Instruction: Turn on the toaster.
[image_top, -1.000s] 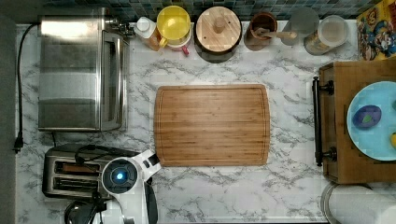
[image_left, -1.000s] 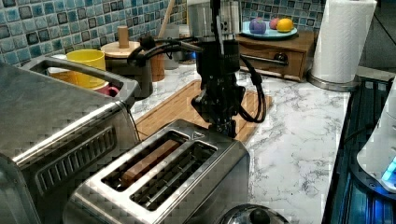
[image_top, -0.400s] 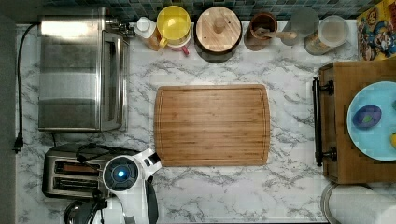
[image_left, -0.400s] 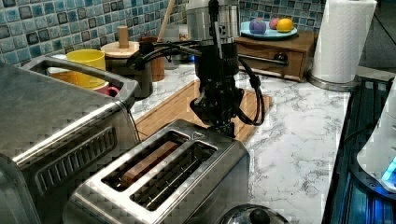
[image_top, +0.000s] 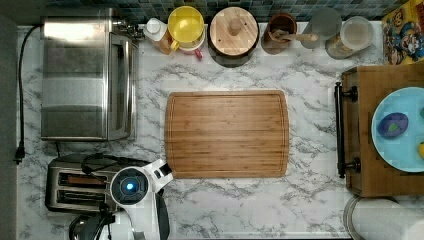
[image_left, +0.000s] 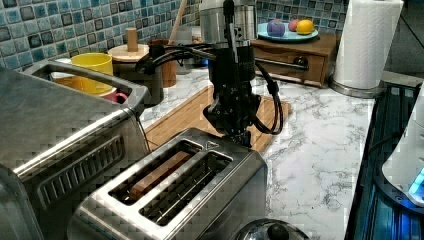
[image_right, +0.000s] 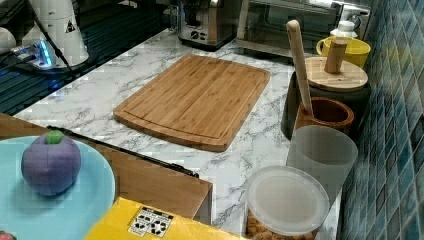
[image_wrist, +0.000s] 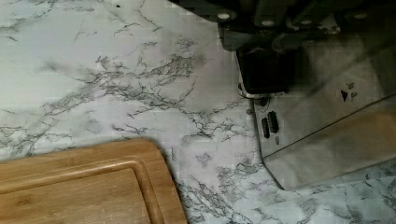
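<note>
The toaster (image_top: 75, 185) stands at the near left corner of the marble counter (image_top: 310, 210) in the top view, directly in front of the larger toaster oven (image_top: 85, 75) and to the left of the wooden cutting board (image_top: 227, 134). In the left view, its two top slots (image_left: 172, 180) face upward. The gripper (image_left: 242, 136) hangs slightly tilted just beside the toaster's end that faces the cutting board, its tip near the height of the steel top edge. The fingers are closed. The wrist view shows a black part (image_wrist: 266, 74) at the toaster's end, directly below the gripper body.
</note>
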